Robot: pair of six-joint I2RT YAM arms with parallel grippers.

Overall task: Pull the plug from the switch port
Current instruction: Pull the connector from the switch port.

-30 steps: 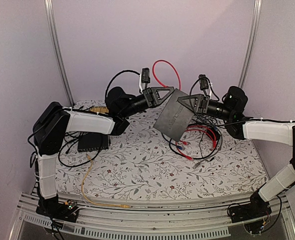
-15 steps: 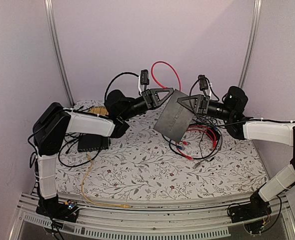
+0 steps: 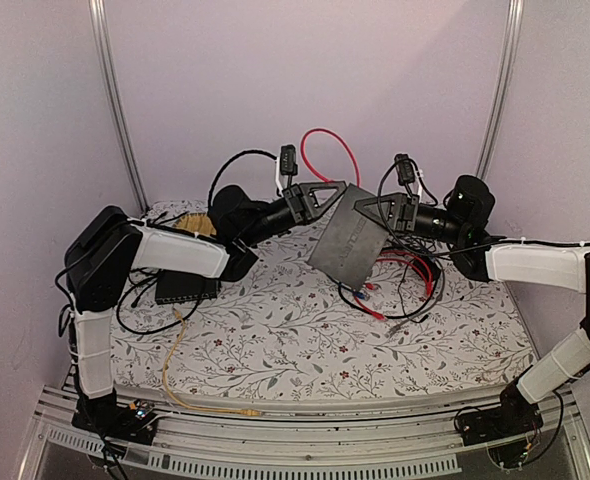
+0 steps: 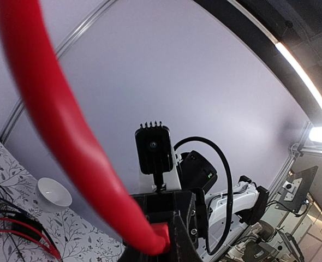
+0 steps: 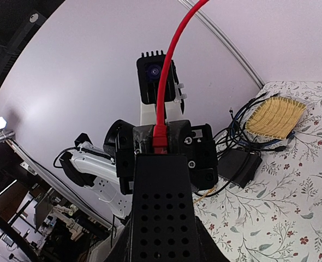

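The flat matte-black switch box (image 3: 350,245) hangs tilted in the air above the flowered cloth. My right gripper (image 3: 373,212) is shut on its upper right edge. In the right wrist view its perforated face (image 5: 161,213) runs out from between my jaws. A red plug (image 5: 160,143) sits in a port on the box's far thin edge, and its red cable (image 3: 327,138) loops upward. My left gripper (image 3: 325,192) is shut on that plug, one finger on each side. In the left wrist view the plug (image 4: 162,236) shows between my jaws under the thick red cable (image 4: 57,125).
A dark grey box (image 3: 187,287) with a yellow cable (image 3: 173,365) lies at the left. A woven yellow mat (image 3: 190,218) lies behind it. Loose red and black cables (image 3: 405,280) lie under the right arm. A white bowl (image 4: 54,192) sits on the cloth.
Both grippers and the black box have shifted slightly downward. The grips on the plug and the box are unchanged.
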